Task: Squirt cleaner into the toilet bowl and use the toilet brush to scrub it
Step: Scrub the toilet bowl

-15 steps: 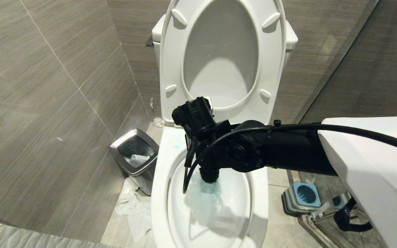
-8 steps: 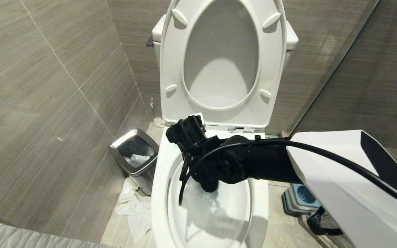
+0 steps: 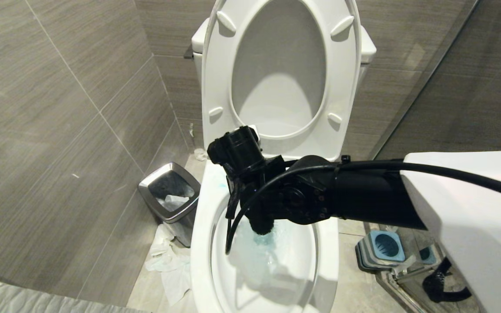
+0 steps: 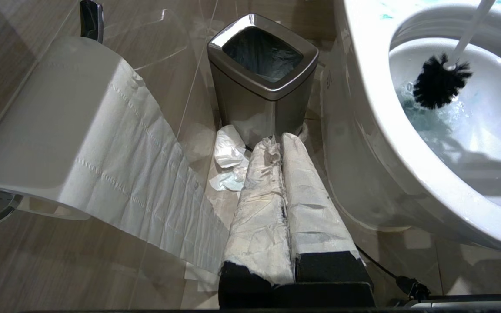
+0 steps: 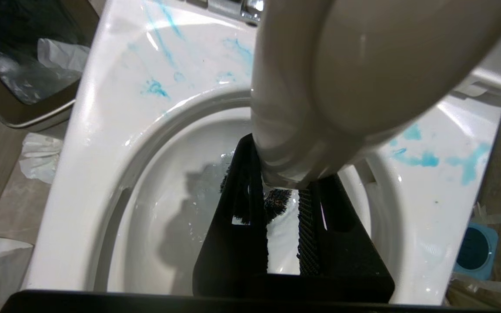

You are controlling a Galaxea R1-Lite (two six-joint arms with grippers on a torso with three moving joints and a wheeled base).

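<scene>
The white toilet bowl (image 3: 200, 243) stands open, its seat and lid (image 3: 215, 78) tipped up against the tank. My right gripper (image 3: 257, 200) hangs over the bowl, shut on the white handle (image 5: 320, 87) of the toilet brush. The brush's dark bristle head (image 3: 262, 226) (image 4: 437, 82) (image 5: 276, 202) dips into the water near the back of the basin. Turquoise cleaner tints the water (image 3: 272, 245) and smears the flat rim (image 5: 157, 87). My left gripper (image 4: 278, 141), with fingers wrapped in white, is shut and empty, low beside the bowl's outer wall (image 4: 363, 130).
A square steel bin (image 3: 170, 195) (image 4: 263, 56) stands left of the bowl, with crumpled paper (image 3: 168, 261) on the floor beside it. A blue-and-grey brush holder (image 3: 383, 248) sits at the right by a glass wall. A toilet roll (image 4: 59, 121) hangs near my left arm.
My right arm dipped toward the bowl half a second ago and has lifted back, ending slightly further left. The brush head has stayed in the water, which now looks stirred.
</scene>
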